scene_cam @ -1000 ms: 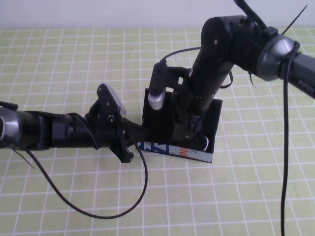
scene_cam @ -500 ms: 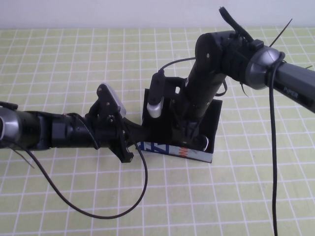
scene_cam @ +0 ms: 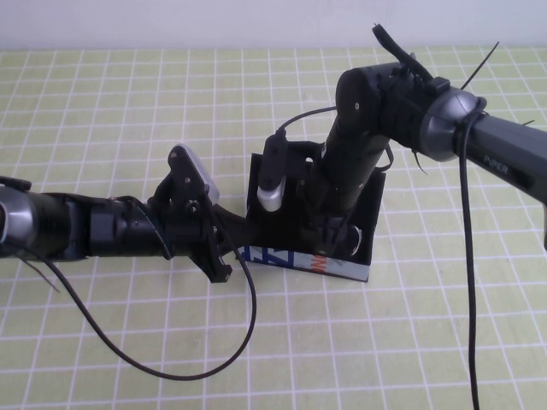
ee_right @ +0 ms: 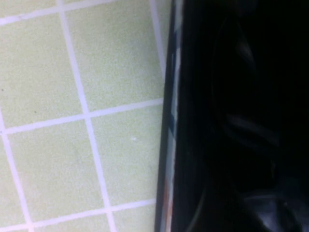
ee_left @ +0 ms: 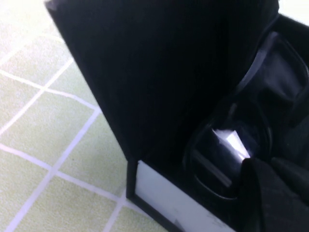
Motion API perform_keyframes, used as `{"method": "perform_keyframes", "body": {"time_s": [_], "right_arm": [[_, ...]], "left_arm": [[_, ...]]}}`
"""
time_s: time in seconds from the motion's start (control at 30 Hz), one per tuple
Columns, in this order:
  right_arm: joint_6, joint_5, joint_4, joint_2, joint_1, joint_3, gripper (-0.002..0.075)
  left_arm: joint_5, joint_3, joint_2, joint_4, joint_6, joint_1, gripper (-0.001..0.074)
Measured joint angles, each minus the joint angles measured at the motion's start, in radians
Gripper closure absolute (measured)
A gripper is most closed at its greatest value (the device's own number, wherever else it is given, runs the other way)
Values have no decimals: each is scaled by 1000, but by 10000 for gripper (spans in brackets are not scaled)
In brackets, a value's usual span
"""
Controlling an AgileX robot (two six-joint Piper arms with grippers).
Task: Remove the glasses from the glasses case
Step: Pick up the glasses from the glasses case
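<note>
The glasses case (scene_cam: 301, 261) lies open mid-table, a black box with a white strip printed in blue and orange facing me and its lid standing at the far side. The glasses (ee_left: 223, 153) lie inside it; one dark lens shows in the left wrist view. In the high view my right arm hides most of them. My right gripper (scene_cam: 330, 232) reaches down into the case from above. My left gripper (scene_cam: 232, 241) is at the case's left end, level with the table. The right wrist view shows the case's front strip (ee_right: 168, 125) and a dark interior.
A green mat with a white grid (scene_cam: 102, 94) covers the table. A black cable (scene_cam: 205, 363) loops from my left arm over the mat near the front. My right arm's cable (scene_cam: 468, 282) hangs down at the right.
My right arm has swung a little to the left and lower over the case. My left arm and the case have not moved.
</note>
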Motion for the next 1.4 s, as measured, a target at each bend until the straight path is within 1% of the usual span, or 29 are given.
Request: {"method": "perform_keyframes", "body": {"time_s": [0.23,0.3,0.37,0.47,0.5,0.53,0.6,0.83,1.13,1.27,1.4], "right_arm": [[20,-14,-2,0,0,0,407],[22,-18,-2,0,0,0,420],[22,-26,-2,2,0,0,463],[24,-33,-8,4,0,0,601],[26,-33,-6,4,0,0,636],[35,-29,-4,2,0,0,664],[57,-24,-3,-2,0,-5,696],[139,32,-20,-46,0,-59,706],[320,118,-9,-240,-5,-87,707],[427,120,-1,-365,-60,-8,707],[546,82,-1,-510,-156,173,707]], "left_arm": [[0,0,0,0,0,0,739],[0,0,0,0,0,0,739],[0,0,0,0,0,0,739],[4,0,0,0,0,0,739],[8,0,0,0,0,0,739],[10,0,0,0,0,0,739],[15,0,-10,5,-5,2,739],[17,0,-126,14,-87,2,739],[26,0,-310,20,-196,2,739],[26,0,-342,51,-270,2,739],[26,0,-346,101,-334,2,739]]}}
